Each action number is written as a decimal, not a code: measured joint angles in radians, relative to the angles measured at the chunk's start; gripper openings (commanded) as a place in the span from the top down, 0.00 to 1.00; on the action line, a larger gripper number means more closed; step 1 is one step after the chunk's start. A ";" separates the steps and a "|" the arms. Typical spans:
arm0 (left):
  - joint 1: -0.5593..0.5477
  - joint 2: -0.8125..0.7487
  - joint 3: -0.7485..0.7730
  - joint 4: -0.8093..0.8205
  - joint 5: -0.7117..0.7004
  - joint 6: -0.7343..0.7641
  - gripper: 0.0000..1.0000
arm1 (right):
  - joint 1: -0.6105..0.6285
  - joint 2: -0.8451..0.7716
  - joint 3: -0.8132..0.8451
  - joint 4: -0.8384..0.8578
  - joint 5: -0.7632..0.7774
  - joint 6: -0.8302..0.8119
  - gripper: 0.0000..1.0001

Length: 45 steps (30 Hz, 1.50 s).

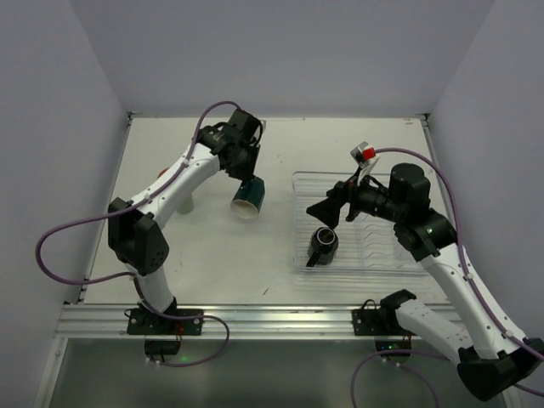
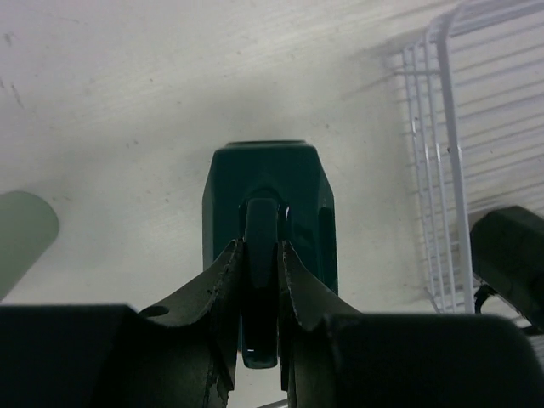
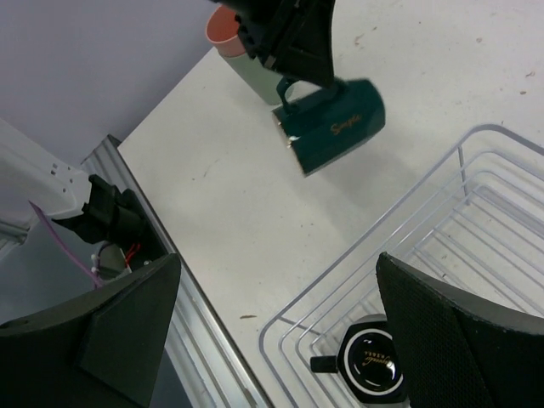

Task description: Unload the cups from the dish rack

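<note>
My left gripper (image 1: 244, 167) is shut on the handle of the dark teal mug (image 1: 249, 197) and holds it tilted above the table, left of the dish rack (image 1: 384, 263). In the left wrist view the fingers (image 2: 229, 272) clamp the handle of the teal mug (image 2: 265, 183). My right gripper (image 1: 330, 212) is open and empty, above the black mug (image 1: 323, 245), which stands in the rack's near-left corner. The right wrist view shows the black mug (image 3: 371, 366) between its wide-open fingers (image 3: 455, 336). A pale green tumbler (image 3: 255, 75) and a pink tumbler (image 3: 221, 30) are on the table behind the left arm.
The rack's ribbed dividers (image 2: 442, 161) lie to the right of the teal mug. The pale green tumbler (image 1: 185, 205) sits beside the left arm's link. The metal front rail (image 1: 255, 319) runs along the near edge. White walls enclose the table on three sides.
</note>
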State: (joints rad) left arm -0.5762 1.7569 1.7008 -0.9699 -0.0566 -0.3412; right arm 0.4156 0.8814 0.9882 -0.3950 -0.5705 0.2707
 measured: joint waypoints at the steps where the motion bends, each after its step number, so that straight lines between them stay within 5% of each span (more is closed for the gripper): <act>1: 0.016 0.026 0.027 -0.011 -0.006 0.007 1.00 | 0.000 0.000 0.000 -0.006 0.001 0.000 0.01; 8: 0.127 0.128 0.098 -0.039 -0.041 0.044 1.00 | 0.000 -0.004 0.001 -0.010 0.005 -0.006 0.01; 20: 0.122 0.099 0.084 -0.038 -0.019 0.046 1.00 | 0.075 0.097 0.011 0.012 0.096 -0.002 0.01; 31: 0.068 -0.100 0.155 -0.028 0.066 0.006 1.00 | 0.477 0.226 -0.044 0.249 0.644 -0.055 0.03; 35: 0.036 -0.126 0.169 -0.026 0.084 -0.014 1.00 | 0.640 0.362 -0.043 0.409 0.909 -0.153 0.12; 45: 0.004 -0.136 0.169 -0.031 0.098 -0.026 1.00 | 0.809 0.587 -0.037 0.818 1.373 -0.447 0.17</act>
State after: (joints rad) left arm -0.5724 1.6207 1.8694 -1.0004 0.0410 -0.3676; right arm 1.2243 1.4685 0.9516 0.4225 0.8024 -0.1768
